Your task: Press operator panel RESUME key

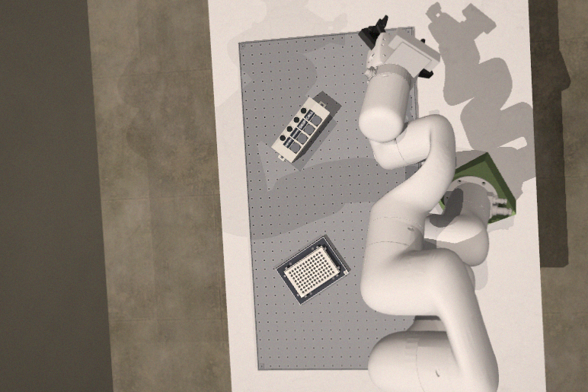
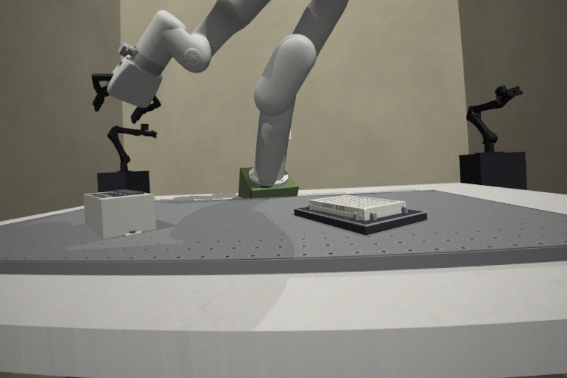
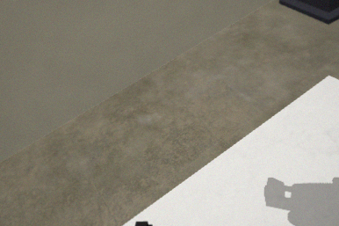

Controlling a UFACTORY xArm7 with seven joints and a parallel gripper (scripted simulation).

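Pressing has not begun: claw (image 2: 120, 106) hangs spread and empty, well apart from operator panel (image 1: 304, 129), no lamp visibly lit.

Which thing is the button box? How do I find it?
Look at the grey board with dots on the white table. Two things sit on it: near the end where the open gripper hangs is a cream box. It has a row of dark keys on top, unlike the holey white tray on a dark base.
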